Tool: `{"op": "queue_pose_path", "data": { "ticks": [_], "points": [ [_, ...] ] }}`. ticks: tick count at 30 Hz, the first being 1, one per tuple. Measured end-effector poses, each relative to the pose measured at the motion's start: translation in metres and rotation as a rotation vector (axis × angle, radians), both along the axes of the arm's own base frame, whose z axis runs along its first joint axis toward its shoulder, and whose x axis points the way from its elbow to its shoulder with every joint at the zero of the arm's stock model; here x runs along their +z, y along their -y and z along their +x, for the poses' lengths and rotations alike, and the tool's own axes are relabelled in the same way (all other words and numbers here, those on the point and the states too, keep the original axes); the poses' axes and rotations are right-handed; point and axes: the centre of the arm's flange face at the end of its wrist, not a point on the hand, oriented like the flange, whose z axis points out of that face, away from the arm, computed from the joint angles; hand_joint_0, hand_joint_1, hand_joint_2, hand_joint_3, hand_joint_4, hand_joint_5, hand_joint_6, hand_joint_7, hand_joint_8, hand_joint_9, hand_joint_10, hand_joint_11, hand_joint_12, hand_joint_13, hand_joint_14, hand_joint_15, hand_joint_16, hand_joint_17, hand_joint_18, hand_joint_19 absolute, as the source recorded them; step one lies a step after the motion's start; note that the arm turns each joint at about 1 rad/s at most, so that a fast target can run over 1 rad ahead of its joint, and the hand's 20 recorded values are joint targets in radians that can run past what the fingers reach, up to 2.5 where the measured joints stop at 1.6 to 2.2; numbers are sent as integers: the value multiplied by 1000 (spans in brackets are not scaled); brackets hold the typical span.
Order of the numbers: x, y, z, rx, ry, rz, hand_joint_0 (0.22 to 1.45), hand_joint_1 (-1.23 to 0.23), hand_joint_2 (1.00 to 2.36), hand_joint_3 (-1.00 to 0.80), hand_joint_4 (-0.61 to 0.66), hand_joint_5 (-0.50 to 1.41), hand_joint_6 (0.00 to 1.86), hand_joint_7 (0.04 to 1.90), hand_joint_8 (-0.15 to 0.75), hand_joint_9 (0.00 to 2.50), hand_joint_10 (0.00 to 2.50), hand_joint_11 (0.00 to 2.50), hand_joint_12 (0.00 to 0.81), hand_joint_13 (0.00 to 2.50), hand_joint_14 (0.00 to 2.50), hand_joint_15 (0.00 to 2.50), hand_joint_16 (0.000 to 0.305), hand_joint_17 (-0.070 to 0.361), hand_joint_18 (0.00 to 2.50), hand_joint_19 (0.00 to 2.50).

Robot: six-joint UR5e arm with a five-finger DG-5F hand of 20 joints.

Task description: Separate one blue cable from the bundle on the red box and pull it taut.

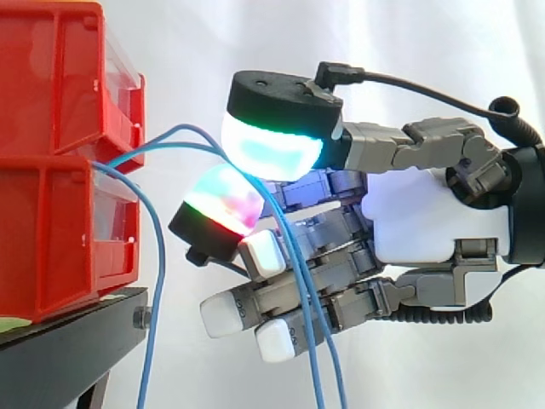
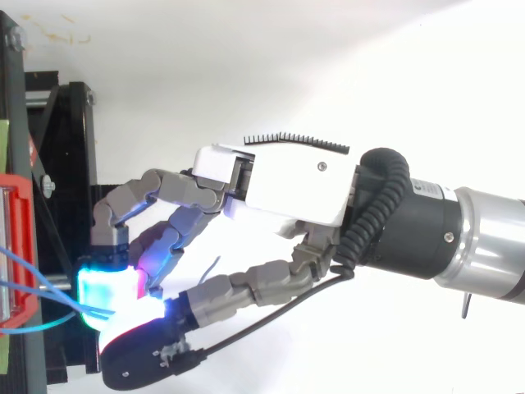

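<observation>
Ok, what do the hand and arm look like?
The hand has a white palm shell and grey jointed fingers ending in thick pads, some black-capped and glowing cyan, green and red. Behind it, a black wrist joins a silver arm.

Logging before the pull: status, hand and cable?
Hand fingers pinching thin blue cable, possibly two strands. Cable bows slack from red plastic bins, not taut. Another blue strand hangs free beside the bins.

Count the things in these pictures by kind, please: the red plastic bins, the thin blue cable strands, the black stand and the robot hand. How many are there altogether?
Red plastic bins: 2
Thin blue cable strands: 3
Black stand: 1
Robot hand: 1
Total: 7
</observation>
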Motion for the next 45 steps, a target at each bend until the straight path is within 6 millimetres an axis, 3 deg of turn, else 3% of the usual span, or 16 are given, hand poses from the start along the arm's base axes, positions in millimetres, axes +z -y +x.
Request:
{"op": "queue_pose_path", "data": {
  "ticks": [10,17,20,26,30,33,37,45],
  "points": [
    [0,0,0,0,1,5,741,-914,1000,-500,112,-199,911,980,309,956,16,667,380,872,13,383,40,89,829,348],
    [0,0,0,0,1,5,592,-714,1000,-500,126,-176,889,1017,339,1061,17,674,396,911,14,400,41,92,836,413],
    [0,0,0,0,1,5,602,-650,1002,-466,107,-167,883,1071,347,1087,17,676,400,921,14,409,41,93,838,436],
    [0,0,0,0,1,5,611,-747,1015,-252,85,-176,897,1061,354,1059,17,697,404,908,14,409,42,95,831,440],
    [0,1,0,-1,1,6,661,-852,1016,-241,9,-195,911,1044,328,985,15,696,395,880,14,397,43,96,824,412],
    [0,1,0,-1,2,9,721,-915,1015,-286,15,-208,918,1010,320,962,17,692,388,870,15,392,42,95,824,385],
    [0,1,0,-1,4,15,747,-908,1000,-500,84,-203,912,982,314,962,16,699,383,876,13,386,41,91,829,376],
    [0,1,0,-1,5,23,596,-636,1000,-500,124,-167,890,1090,348,1086,17,694,399,915,15,411,41,93,833,438]
  ]
}}
